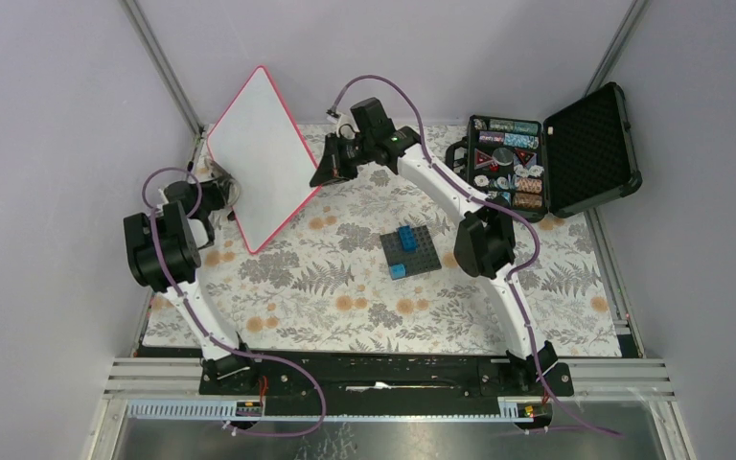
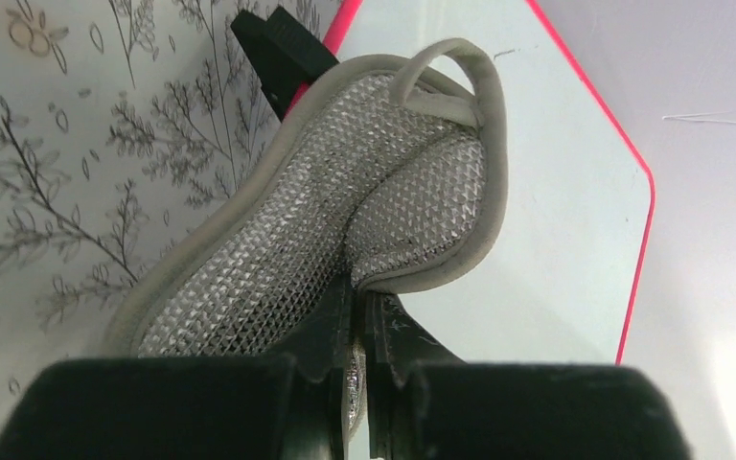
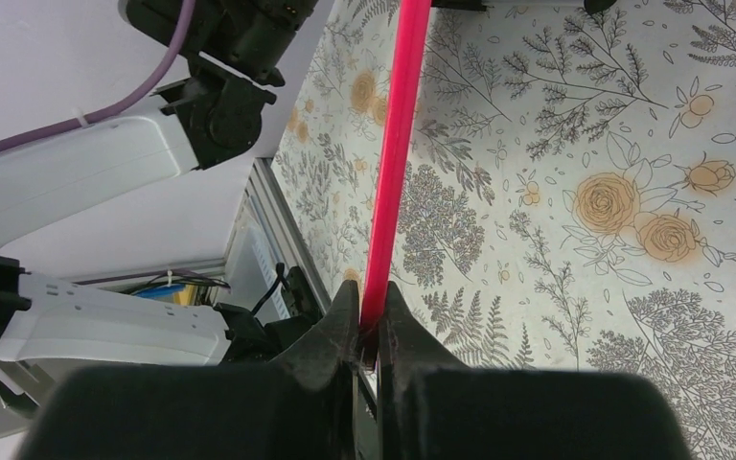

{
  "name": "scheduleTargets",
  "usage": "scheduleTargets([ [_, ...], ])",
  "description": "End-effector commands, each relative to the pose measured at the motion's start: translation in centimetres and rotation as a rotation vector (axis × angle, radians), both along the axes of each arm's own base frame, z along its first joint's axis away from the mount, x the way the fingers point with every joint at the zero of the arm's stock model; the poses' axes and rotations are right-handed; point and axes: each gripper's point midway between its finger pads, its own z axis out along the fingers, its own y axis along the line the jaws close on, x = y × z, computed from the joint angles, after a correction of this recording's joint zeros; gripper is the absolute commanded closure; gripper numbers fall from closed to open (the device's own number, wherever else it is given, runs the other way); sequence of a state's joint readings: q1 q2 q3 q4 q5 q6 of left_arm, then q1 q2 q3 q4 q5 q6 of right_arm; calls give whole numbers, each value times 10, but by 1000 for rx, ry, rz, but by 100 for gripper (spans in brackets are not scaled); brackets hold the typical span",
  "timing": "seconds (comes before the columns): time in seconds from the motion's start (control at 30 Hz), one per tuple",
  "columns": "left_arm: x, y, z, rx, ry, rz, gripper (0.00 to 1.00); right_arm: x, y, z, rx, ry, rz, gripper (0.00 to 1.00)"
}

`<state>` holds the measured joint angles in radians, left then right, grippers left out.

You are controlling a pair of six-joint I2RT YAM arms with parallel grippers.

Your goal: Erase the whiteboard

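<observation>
While the whiteboard (image 1: 257,158) is tilted up on edge over the floral surface (image 1: 326,307), my left fingers (image 2: 331,331), at its left, are clamped on a grey mesh pad (image 2: 278,259) before its face. My right fingers (image 3: 404,335) pinch its red right edge.

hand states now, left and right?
Left hand: closed, holding a silver mesh pad.
Right hand: closed on the whiteboard edge.

soft, even light is cast throughout; the whiteboard (image 1: 259,158) is rendered bright; wrist views are blurred at 6 o'clock.
</observation>
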<state>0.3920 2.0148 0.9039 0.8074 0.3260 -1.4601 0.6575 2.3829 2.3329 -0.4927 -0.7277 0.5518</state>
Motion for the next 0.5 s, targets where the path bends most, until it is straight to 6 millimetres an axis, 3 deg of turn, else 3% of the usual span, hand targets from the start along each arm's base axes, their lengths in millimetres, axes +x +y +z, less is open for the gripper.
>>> scheduleTargets([
  [0.0, -7, -28, 38, 18, 16, -134, 100, -24, 13, 13, 68, -87, 177, 100],
  [0.17, -23, -15, 47, 190, 170, -151, 100, -8, 16, 11, 64, -113, 119, 82],
  [0.33, -42, 5, 22, 176, 246, -125, 100, 6, 27, 18, 98, -159, 32, 63],
  [0.47, -38, 7, 3, 153, 253, -180, 100, 12, 31, 26, 123, -185, -25, 51],
])
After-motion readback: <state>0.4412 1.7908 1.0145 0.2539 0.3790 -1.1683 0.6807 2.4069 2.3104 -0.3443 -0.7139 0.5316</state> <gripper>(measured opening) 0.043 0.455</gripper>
